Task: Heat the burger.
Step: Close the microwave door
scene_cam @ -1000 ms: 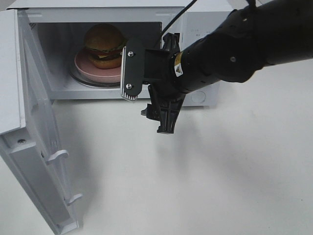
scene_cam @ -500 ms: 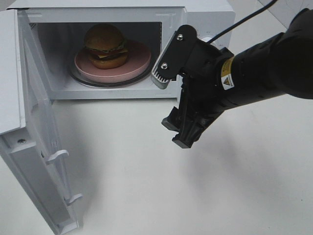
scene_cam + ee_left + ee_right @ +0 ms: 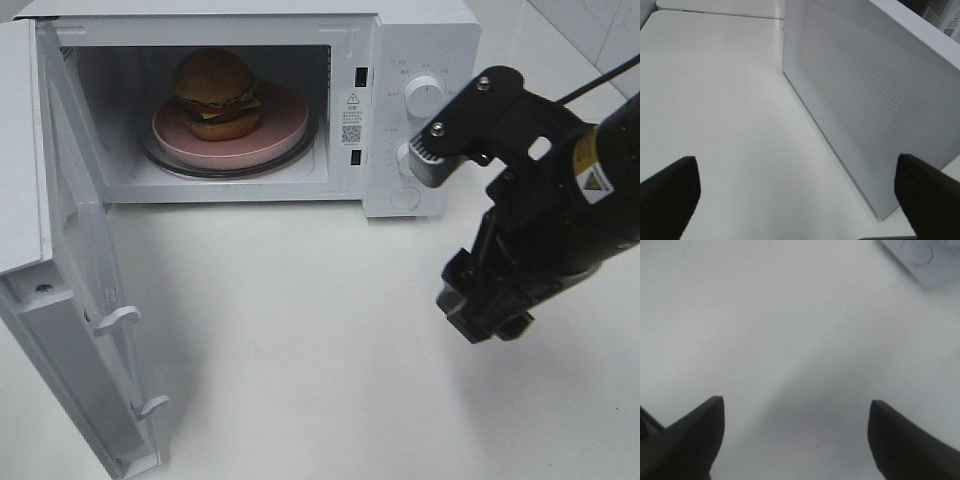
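Right hand (image 3: 795, 405), left hand (image 3: 796, 162) spread, empty — burger (image 3: 215, 95) on pink plate (image 3: 287, 124) inside microwave (image 3: 425, 40).

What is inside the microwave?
The burger sits on a pink plate, which rests on the turntable. The turntable's middle is covered by the plate.

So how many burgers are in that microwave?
1. The burger sits on the pink plate, toward its left side, inside the open microwave. The cavity is almost wholly visible, so another hidden one seems unlikely.
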